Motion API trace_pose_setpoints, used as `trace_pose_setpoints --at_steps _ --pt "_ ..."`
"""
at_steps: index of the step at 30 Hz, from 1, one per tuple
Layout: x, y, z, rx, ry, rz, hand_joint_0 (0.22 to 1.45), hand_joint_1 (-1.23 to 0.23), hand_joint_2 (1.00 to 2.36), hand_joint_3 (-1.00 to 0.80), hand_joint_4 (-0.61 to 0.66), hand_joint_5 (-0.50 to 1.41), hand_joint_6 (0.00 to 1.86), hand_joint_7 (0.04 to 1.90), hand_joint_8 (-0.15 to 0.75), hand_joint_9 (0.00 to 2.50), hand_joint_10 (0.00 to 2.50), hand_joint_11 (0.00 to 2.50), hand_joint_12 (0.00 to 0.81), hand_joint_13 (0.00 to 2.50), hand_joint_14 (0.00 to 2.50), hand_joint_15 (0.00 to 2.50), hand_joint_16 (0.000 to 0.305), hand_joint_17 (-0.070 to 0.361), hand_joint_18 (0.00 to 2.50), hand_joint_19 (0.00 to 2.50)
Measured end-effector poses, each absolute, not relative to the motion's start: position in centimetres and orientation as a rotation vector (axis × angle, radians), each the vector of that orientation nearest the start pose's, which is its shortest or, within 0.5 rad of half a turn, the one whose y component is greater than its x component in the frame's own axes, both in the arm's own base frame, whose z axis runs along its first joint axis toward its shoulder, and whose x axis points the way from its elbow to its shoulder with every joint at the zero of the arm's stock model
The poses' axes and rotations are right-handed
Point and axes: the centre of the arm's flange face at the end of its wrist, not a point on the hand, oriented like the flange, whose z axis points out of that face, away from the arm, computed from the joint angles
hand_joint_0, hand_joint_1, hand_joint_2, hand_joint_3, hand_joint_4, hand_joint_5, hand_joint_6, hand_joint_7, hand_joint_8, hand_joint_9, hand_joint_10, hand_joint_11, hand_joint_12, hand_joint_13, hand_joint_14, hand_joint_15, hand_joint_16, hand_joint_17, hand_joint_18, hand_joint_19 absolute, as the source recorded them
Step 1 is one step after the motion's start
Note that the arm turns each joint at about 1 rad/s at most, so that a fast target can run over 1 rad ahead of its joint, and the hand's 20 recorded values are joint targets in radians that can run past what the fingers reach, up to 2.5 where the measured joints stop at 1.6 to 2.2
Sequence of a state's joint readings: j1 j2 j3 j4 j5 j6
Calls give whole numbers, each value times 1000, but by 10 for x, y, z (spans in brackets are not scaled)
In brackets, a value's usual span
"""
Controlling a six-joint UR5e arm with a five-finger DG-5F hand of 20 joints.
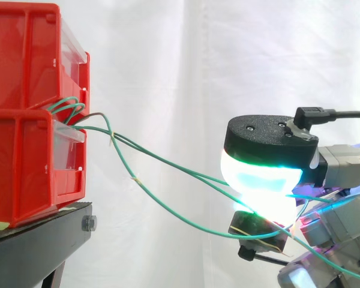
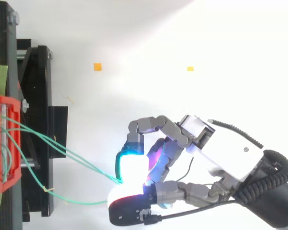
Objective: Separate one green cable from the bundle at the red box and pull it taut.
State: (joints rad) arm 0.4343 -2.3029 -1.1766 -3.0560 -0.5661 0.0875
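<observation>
We see glossy moulded plastic in the red bins (image 1: 24, 120), with clear fronts (image 1: 69, 139) of thin plastic. The green cables (image 1: 168, 165) wear a smooth sheath. The stand (image 1: 42, 240) looks like matt black metal, and the curtain (image 1: 186, 60) is soft white cloth. The hand (image 2: 221, 148) has smooth grey and white shells. Its fingertip pads (image 1: 261, 174) are milky and translucent, capped in matt black.
</observation>
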Motion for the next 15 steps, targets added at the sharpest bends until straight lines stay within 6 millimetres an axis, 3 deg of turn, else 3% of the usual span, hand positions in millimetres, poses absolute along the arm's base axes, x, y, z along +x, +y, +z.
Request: trace_pose_setpoints --at_steps 15 --pt "704 114 239 1476 928 651 704 -789 1009 -367 90 -49 907 1462 337 1667 28 1274 338 1249 27 910 43 97 946 825"
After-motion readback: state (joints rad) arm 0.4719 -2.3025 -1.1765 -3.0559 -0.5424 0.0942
